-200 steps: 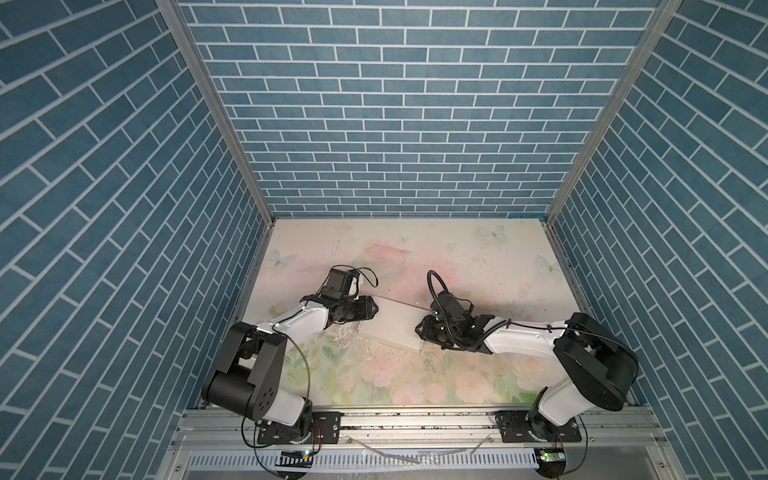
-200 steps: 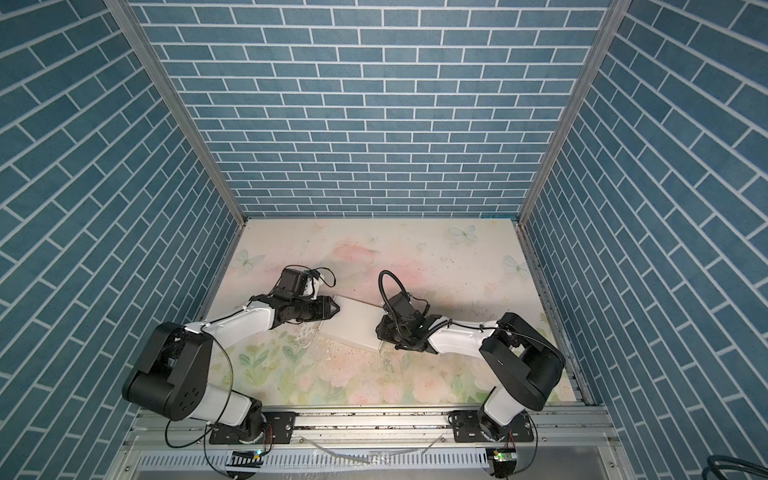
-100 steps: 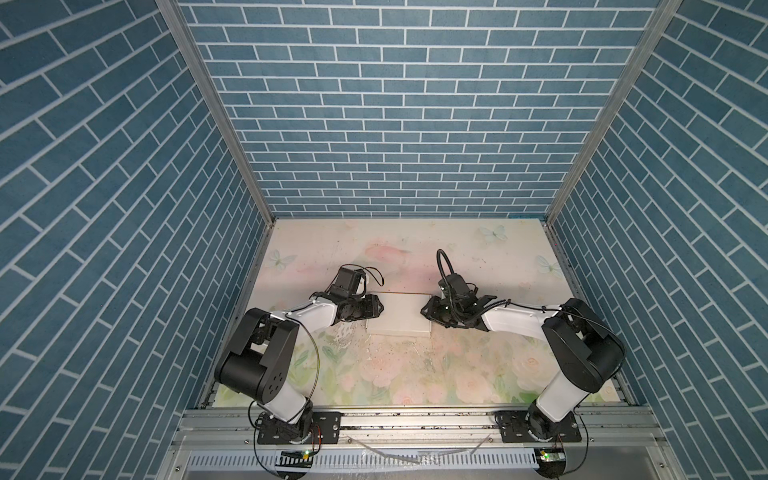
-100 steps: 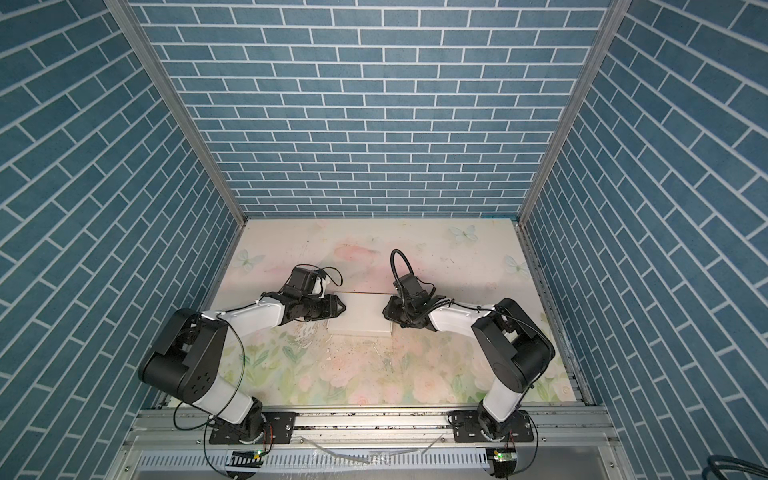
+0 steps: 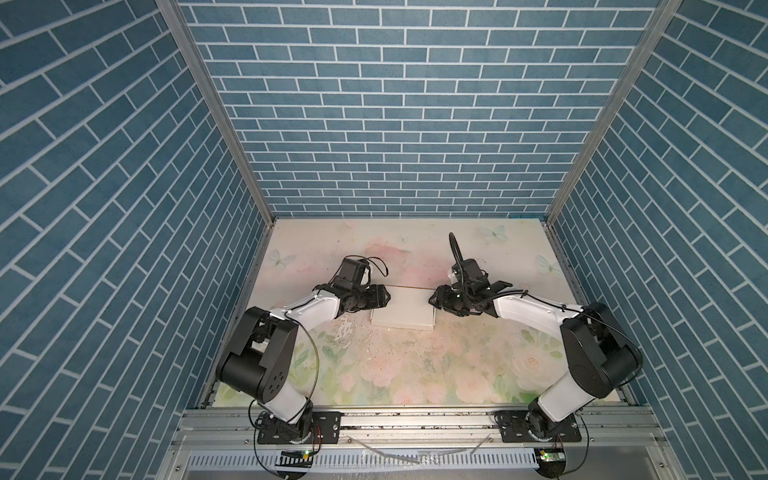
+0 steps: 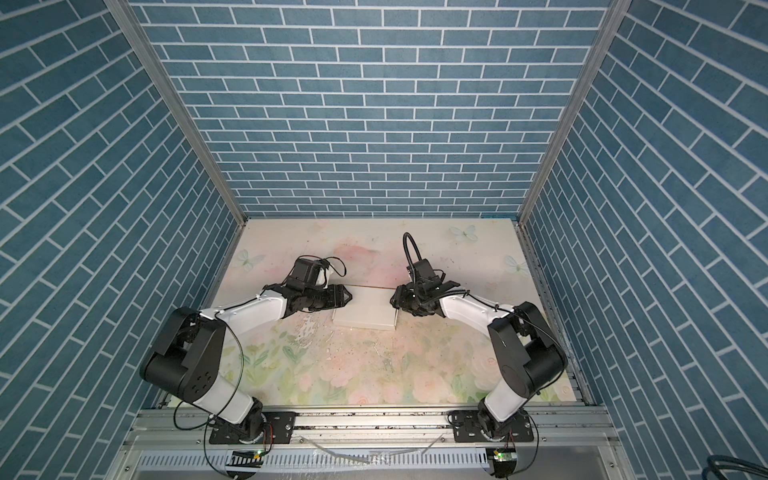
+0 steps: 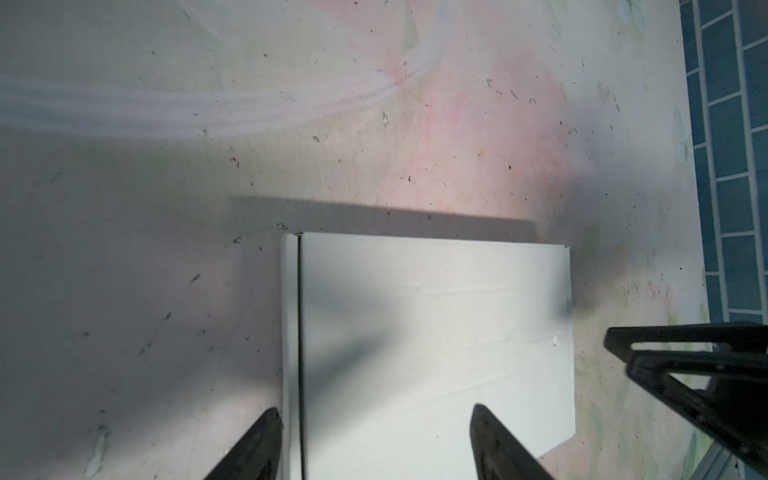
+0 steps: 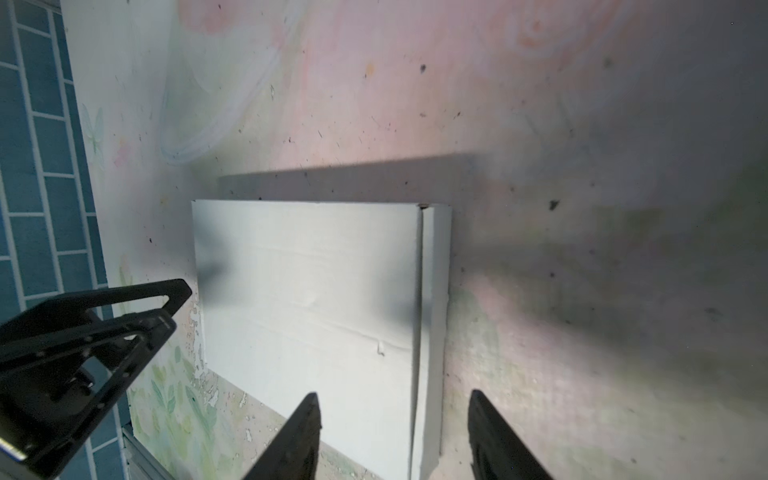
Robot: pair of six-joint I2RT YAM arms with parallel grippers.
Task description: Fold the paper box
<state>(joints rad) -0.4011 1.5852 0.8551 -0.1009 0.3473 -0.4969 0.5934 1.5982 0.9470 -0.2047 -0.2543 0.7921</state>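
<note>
The paper box (image 5: 402, 309) lay flat and closed near the middle of the table (image 5: 415, 374), between the two arms, probably so that each arm could reach one short end. The left gripper (image 5: 385, 297) stood at the left end and the right gripper (image 5: 433, 298) at the right end. Both had their jaws spread and held nothing, a stance suited to steadying the ends rather than lifting. The box was thin, matte white cardboard: a shallow rectangle with crisp edges, faint creases across its top and a narrow seam along one side. The table bore a worn floral print.
</note>
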